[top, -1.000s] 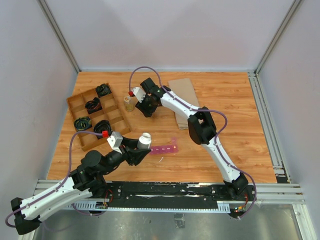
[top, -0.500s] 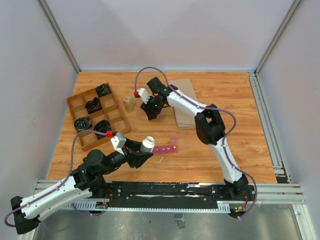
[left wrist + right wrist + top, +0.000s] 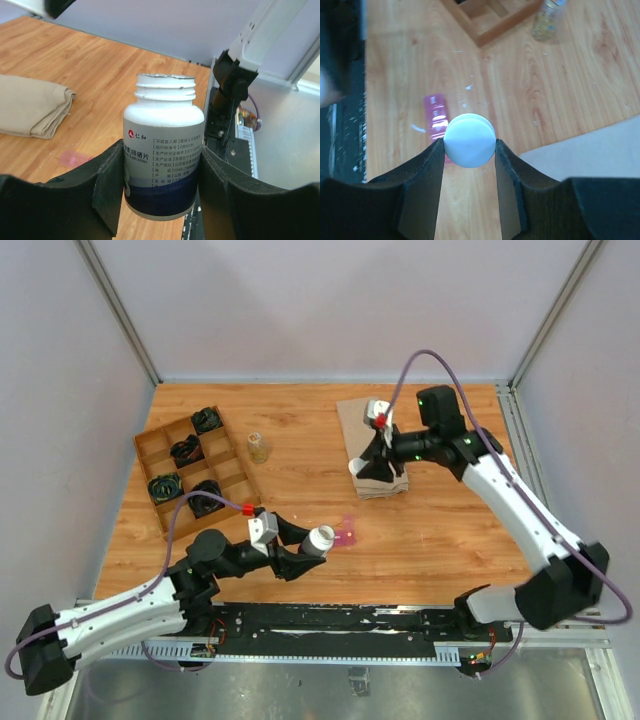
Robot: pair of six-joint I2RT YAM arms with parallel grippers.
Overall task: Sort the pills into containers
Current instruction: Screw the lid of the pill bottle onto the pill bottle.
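Left hand is pinching an open white plastic pill bottle, mouth leaning toward the translucent pink compartment strip just beyond it; right hand, well apart, is pinching a round white cap.

Wooden table, tray, cloth, containers, vial

The right gripper has been swung away from the clear vial at 11 o'clock on the table and is now held over the folded cloth toward 1 o'clock, its arm unfolded to the right. The left gripper and its white bottle have been carried toward 3 o'clock and tipped further over. The left part of the pink containers is now hidden by the bottle.
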